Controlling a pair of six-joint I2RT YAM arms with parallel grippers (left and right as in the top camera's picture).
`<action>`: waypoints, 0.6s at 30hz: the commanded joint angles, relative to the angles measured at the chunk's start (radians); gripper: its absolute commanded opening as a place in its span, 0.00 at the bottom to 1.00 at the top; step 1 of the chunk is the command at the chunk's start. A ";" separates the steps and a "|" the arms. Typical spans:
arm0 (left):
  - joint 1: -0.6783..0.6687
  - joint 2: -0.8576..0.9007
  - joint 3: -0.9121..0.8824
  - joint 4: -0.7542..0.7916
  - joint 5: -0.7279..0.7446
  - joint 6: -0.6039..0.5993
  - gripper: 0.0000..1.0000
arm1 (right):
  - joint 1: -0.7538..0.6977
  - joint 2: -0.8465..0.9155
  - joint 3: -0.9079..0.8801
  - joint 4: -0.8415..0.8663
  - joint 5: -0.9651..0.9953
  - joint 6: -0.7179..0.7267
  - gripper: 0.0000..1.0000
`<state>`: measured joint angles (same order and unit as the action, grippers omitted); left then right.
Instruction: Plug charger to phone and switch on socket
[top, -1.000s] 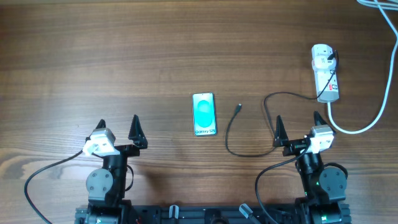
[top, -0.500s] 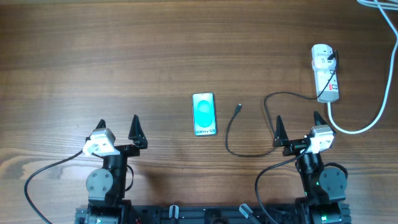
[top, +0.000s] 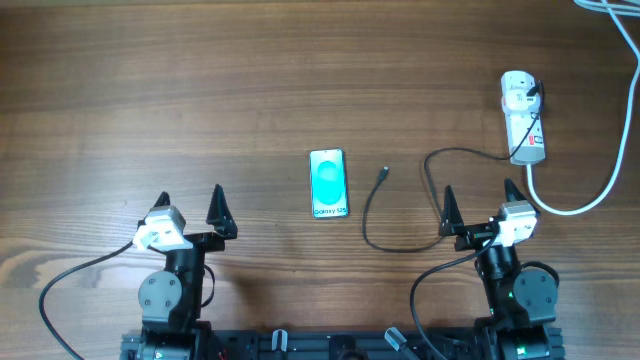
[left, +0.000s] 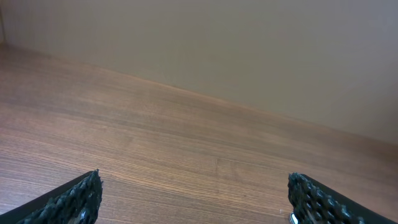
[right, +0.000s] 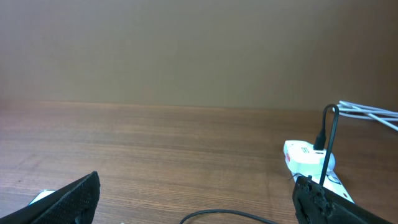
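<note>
Left gripper: fingers are held apart, empty.
Right gripper: fingers are held apart, empty.
Phone: laid ahead, between both grippers.
Charger: tip is seen ahead-left of right gripper, near phone, apart from it.
Socket: placed ahead-right of right gripper.

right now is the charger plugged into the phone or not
Not plugged in. In the overhead view the charger tip lies loose to the right of the phone, with a clear gap of bare wood between them.

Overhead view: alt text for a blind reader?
A phone with a blue screen lies centred; the charger has its free tip beside it and runs to the socket at right. The left gripper and right gripper sit open.
</note>
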<state>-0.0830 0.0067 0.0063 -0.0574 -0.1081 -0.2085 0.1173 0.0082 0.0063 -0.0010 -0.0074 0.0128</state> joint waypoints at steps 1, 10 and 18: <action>0.005 0.000 0.000 0.002 -0.024 -0.010 1.00 | 0.004 0.003 -0.001 0.004 -0.017 -0.012 1.00; 0.005 0.000 0.000 0.244 0.169 -0.047 1.00 | 0.004 0.003 -0.001 0.004 -0.017 -0.012 1.00; 0.005 0.017 0.189 0.407 0.249 -0.074 1.00 | 0.004 0.003 -0.001 0.004 -0.017 -0.013 1.00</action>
<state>-0.0830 0.0093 0.0593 0.3725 0.1020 -0.2619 0.1173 0.0086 0.0063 0.0002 -0.0109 0.0128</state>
